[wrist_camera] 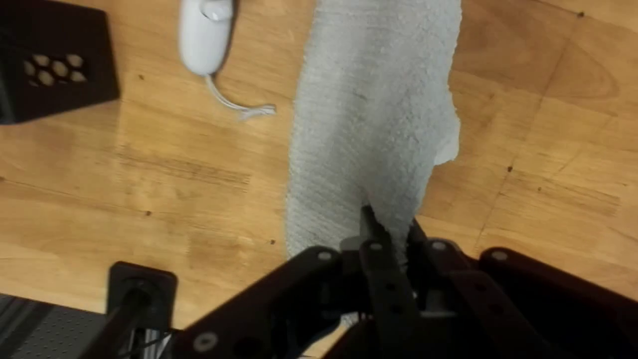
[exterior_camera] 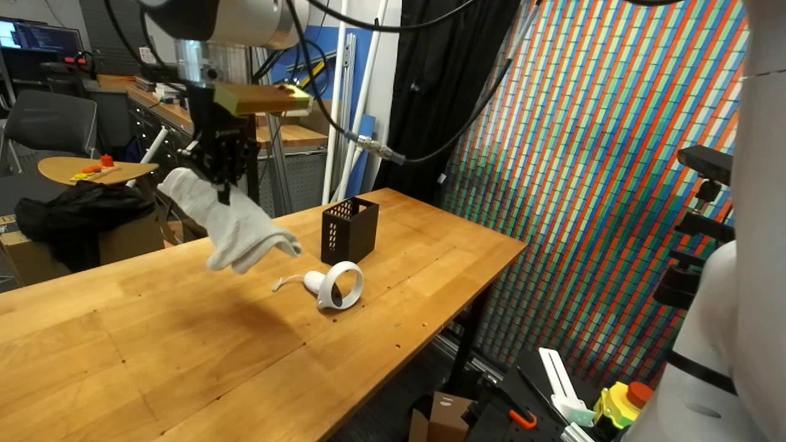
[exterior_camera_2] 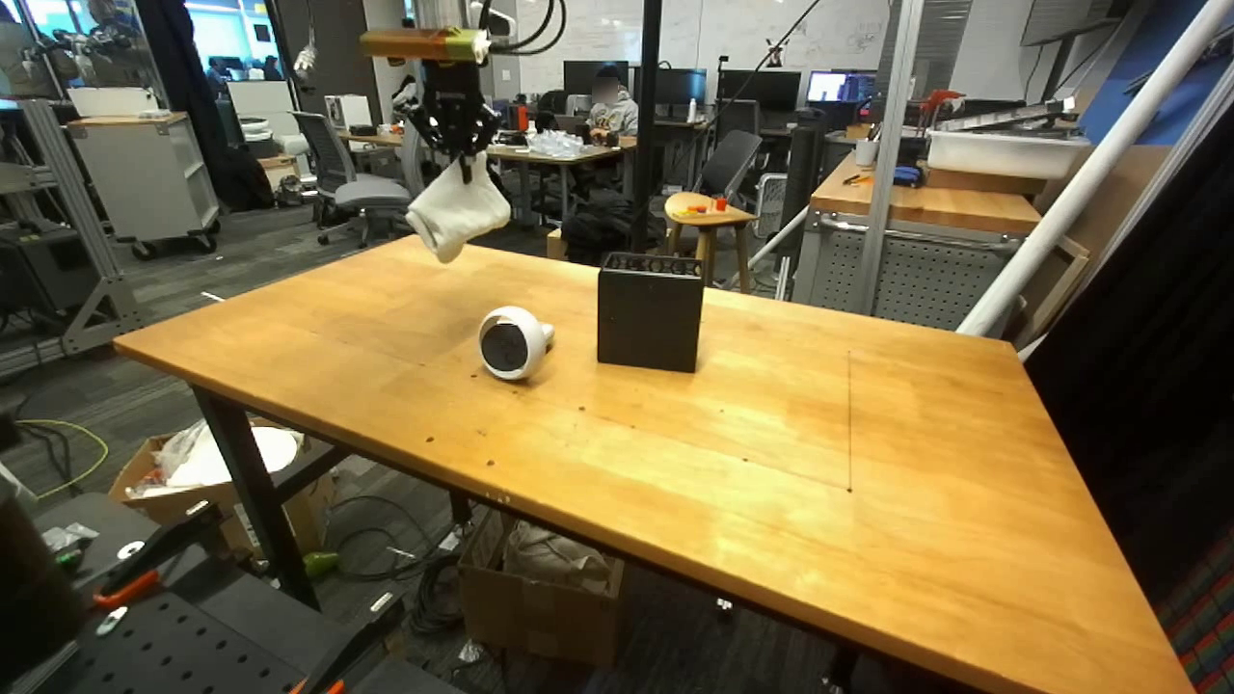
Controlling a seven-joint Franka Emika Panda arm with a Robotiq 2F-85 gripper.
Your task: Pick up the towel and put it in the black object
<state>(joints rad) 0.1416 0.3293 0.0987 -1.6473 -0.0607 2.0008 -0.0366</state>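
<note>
The white towel point(exterior_camera: 239, 232) hangs folded and drooping from my gripper point(exterior_camera: 224, 193), above the table and apart from it. It also shows in an exterior view point(exterior_camera_2: 459, 214) and in the wrist view point(wrist_camera: 376, 94). In the wrist view my gripper point(wrist_camera: 391, 224) has its fingers closed with a fold of the towel pinched between them. The black box point(exterior_camera: 349, 236) stands upright on the table with an open top and holes in its side. It shows in an exterior view point(exterior_camera_2: 649, 320) and partly at the wrist view's upper left point(wrist_camera: 94, 92). The towel is to one side of it.
A white ring-shaped controller point(exterior_camera: 314, 281) with a cord lies on the table near the box; it shows in an exterior view point(exterior_camera_2: 514, 344) and the wrist view point(wrist_camera: 203, 45). The wooden table point(exterior_camera_2: 771, 414) has its edges in view. A black curtain point(exterior_camera: 451, 80) hangs behind.
</note>
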